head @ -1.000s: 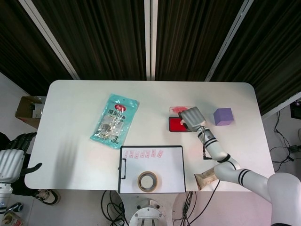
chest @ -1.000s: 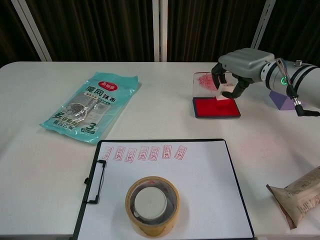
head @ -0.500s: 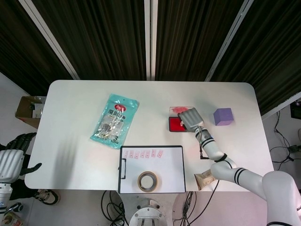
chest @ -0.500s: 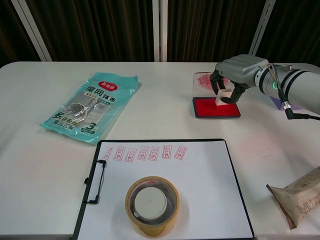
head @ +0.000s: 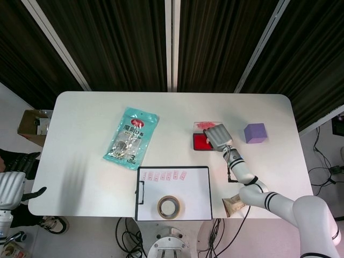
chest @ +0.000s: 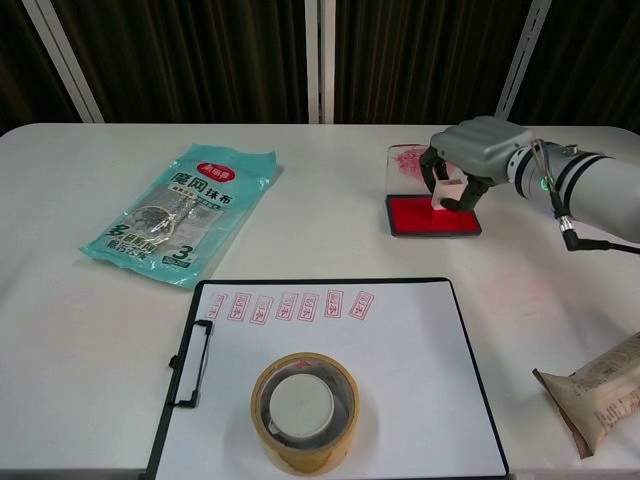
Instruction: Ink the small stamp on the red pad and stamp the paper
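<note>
My right hand [chest: 472, 152] grips the small pale stamp [chest: 446, 191] and holds it down over the red ink pad [chest: 420, 216]; whether the stamp touches the pad I cannot tell. In the head view the same right hand [head: 217, 136] covers the right part of the red pad [head: 200, 142], hiding the stamp. The paper [chest: 400, 390] lies on a black clipboard [chest: 190, 362] near the front edge, with a row of several red stamp marks [chest: 290, 306] along its top. My left hand [head: 13, 180] hangs off the table's left edge, fingers open, holding nothing.
A roll of tape [chest: 302, 409] stands on the paper. A teal packet [chest: 178, 213] lies at the left. The pad's clear lid [chest: 405, 160] lies behind the pad. A purple cube [head: 255, 133] sits at the right, a brown wrapper [chest: 592, 393] at the front right.
My right hand has lowered with the stamp over the pad's right part. The left hand has hardly moved.
</note>
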Tool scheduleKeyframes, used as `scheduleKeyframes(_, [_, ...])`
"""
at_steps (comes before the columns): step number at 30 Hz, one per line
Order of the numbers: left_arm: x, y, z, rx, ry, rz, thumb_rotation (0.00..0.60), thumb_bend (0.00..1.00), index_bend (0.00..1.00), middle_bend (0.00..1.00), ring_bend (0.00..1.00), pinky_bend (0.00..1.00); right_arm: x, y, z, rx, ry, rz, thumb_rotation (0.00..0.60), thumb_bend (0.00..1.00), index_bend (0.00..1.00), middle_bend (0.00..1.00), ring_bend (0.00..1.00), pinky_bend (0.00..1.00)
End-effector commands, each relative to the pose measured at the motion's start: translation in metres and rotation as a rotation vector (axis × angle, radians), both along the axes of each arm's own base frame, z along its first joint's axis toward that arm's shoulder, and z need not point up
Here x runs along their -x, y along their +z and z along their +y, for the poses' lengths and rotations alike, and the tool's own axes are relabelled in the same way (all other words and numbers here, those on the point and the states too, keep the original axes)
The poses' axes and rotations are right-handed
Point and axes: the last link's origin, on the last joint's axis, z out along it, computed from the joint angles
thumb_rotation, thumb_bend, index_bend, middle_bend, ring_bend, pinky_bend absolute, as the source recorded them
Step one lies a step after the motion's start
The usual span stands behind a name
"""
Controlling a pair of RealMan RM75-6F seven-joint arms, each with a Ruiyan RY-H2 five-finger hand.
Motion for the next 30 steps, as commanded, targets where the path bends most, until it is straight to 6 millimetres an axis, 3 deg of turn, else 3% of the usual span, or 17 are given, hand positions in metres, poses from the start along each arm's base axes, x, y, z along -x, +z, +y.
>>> scheduleKeyframes(1, [0.000,0.000,0.000,-0.002,0.000,0.000,0.600,0.00,0.12,0.14,0.12,0.24,0.001,-0.002,0.000,-0.003,-0.001,0.002,0.600,0.48,0.93,0.81,0.93,1.00])
scheduleKeyframes(14, [-0.001,0.002,-0.001,-0.006,-0.001,0.004,0.600,0.00,0.12,0.14,0.12,0.24,-0.005,0.009,-0.002,0.028,0.018,-0.055,0.600,0.48,0.94,0.82,0.93,1.00])
scheduleKeyframes(24, [-0.006,-0.002,0.002,0.006,-0.014,0.003,0.600,0.00,0.12,0.14,0.12,0.24,-0.025,0.054,0.003,0.075,0.100,-0.157,0.600,0.48,0.94,0.82,0.93,1.00])
scheduleKeyframes(30, [-0.012,-0.005,0.005,0.014,-0.020,0.008,0.600,0.00,0.12,0.14,0.12,0.24,-0.040,0.073,0.016,-0.012,0.178,-0.184,0.600,0.48,0.95,0.83,0.93,1.00])
